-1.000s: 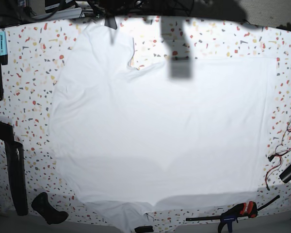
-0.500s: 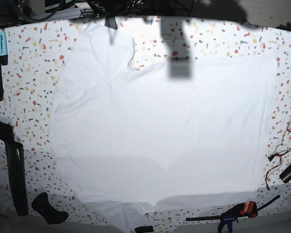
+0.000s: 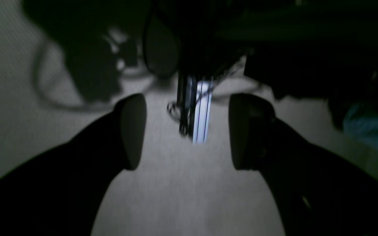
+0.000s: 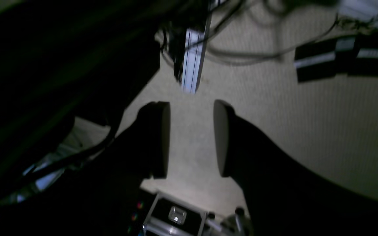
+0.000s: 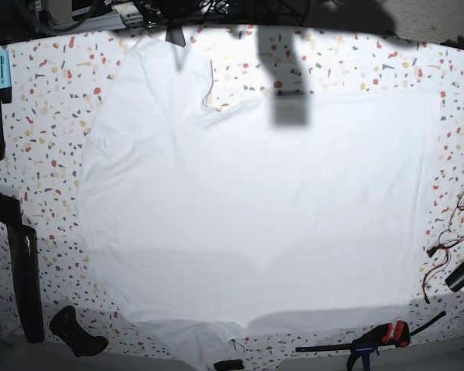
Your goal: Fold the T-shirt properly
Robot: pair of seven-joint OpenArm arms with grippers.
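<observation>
- White cloth T-shirt point(image 5: 255, 209): spread flat, unfolded, filling the frame's middle on the speckled tabletop point(image 5: 54, 116); one sleeve upper left, one at bottom centre. No fold is begun; judged the opening step.
- Next move: both arms must come down to the shirt's edges and pinch cloth.
- Left gripper point(image 3: 187, 131): fingers wide apart, empty; wrist view only, over a pale floor.
- Right gripper point(image 4: 191, 139): fingers apart, narrower gap, empty.
- Base view shows the shirt but neither gripper; wrist views show no shirt.
</observation>
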